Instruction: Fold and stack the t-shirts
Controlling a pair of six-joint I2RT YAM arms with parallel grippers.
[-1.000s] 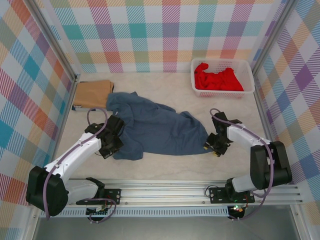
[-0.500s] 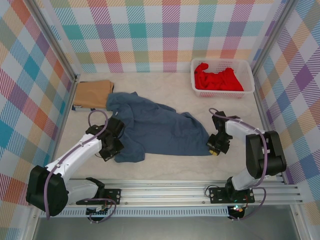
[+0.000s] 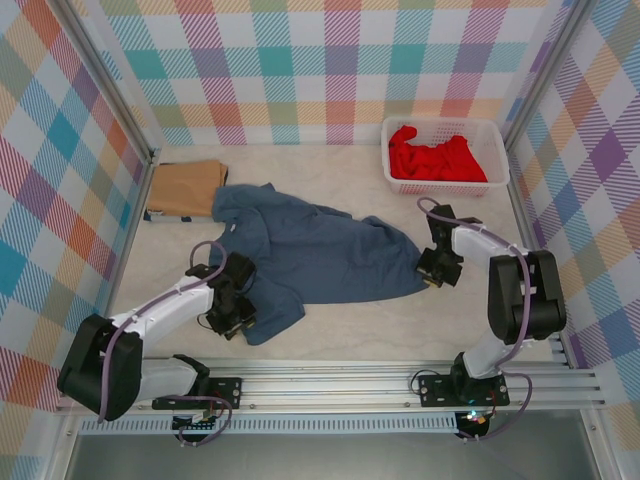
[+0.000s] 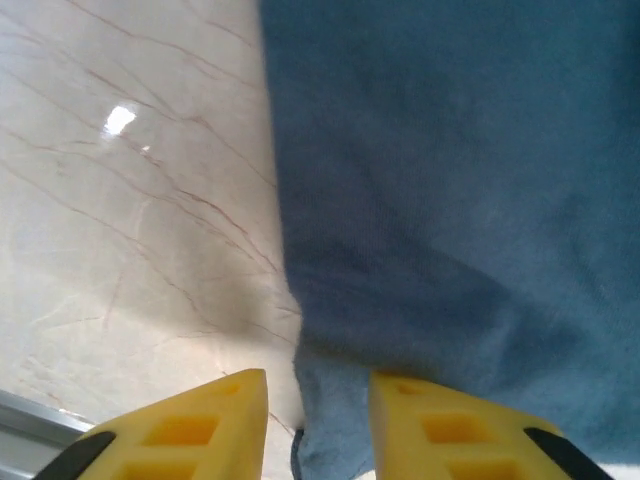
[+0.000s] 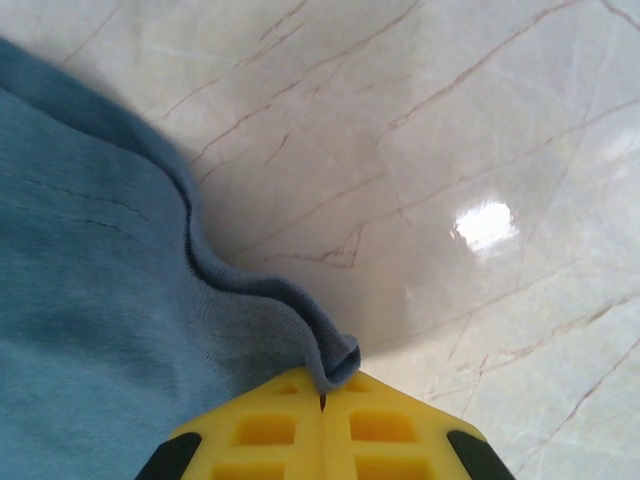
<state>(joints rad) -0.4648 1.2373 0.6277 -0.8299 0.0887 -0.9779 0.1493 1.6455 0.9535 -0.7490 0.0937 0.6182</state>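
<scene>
Found the white basket (image 3: 445, 186) at the far right of the table (image 3: 340, 325), with the red t-shirt (image 3: 435, 157) bunched inside it. Saw the slate-blue t-shirt (image 3: 310, 255) lying rumpled and unfolded on the tabletop, left of the basket and nearer the arms than it, one tip reaching to the near side of the basket's left corner. Spotted the tan-brown t-shirt (image 3: 185, 188) folded flat, well to the left of the basket and about level with it, just beside the far-left corner of the slate-blue t-shirt.

Found the right gripper (image 3: 432, 272) near the basket, on the near side of its left corner. In the right wrist view, saw that gripper (image 5: 322, 395) pressed together, pinching a curled fold of hem of the slate-blue t-shirt (image 5: 90, 300).

Found the left gripper (image 3: 232, 318) far left of the basket and much nearer the arms, at the near-left corner of the slate-blue t-shirt. In the left wrist view, saw its yellow fingers (image 4: 190, 430) parted, with the cloth edge (image 4: 450, 180) lying loose in the gap, not clamped.
</scene>
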